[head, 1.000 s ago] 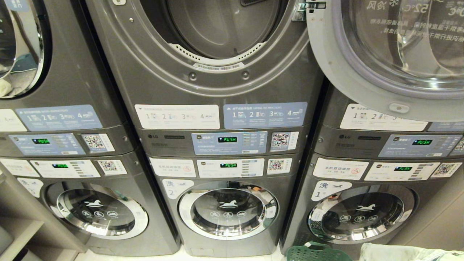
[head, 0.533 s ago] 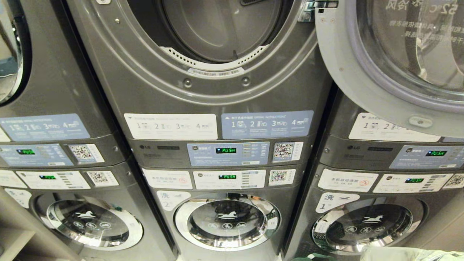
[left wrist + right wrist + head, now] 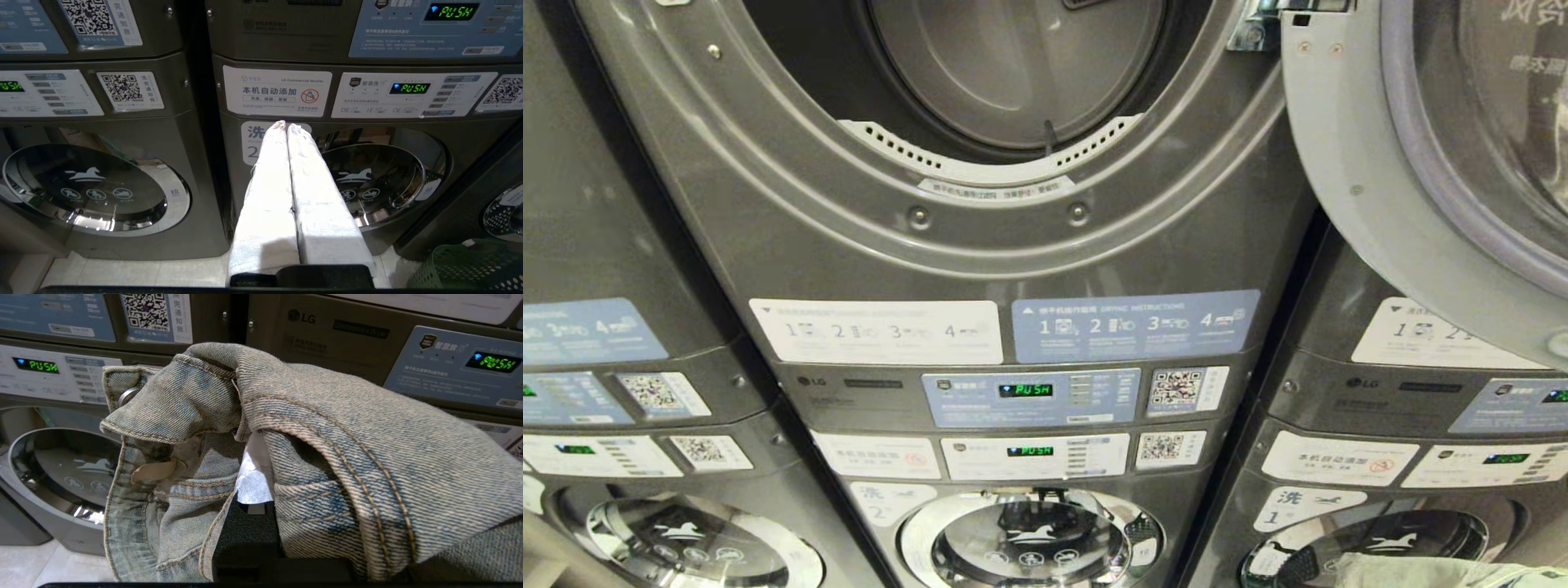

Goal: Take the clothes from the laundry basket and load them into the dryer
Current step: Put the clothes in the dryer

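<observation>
The right gripper [image 3: 253, 486] is clamped nearly shut on a pair of faded denim jeans [image 3: 327, 457]; the cloth is bunched over its fingers and spills down both sides, so only a sliver of one white pad [image 3: 253, 479] peeks out between the folds. A pale edge of the same jeans shows low at the right of the head view, in front of the lower machines. The dryer [image 3: 1013, 245] is the upper unit of the middle stack, its door [image 3: 1356, 188] swung wide to the right and the drum mouth [image 3: 1013, 73] open and dark. The left gripper [image 3: 286, 126] hangs idle in front of the washer below, its two white fingers pressed together with nothing between them. The laundry basket [image 3: 461, 265] sits on the floor off to the right of that washer, only its green perforated corner in sight. To my eye the carry is still under way and the lift comes after it: I'd raise the bundle well clear of the drum's lower lip, keep it left of the open door, push deep inside before letting go, and mind the dangling legs so they don't snag on the rim
</observation>
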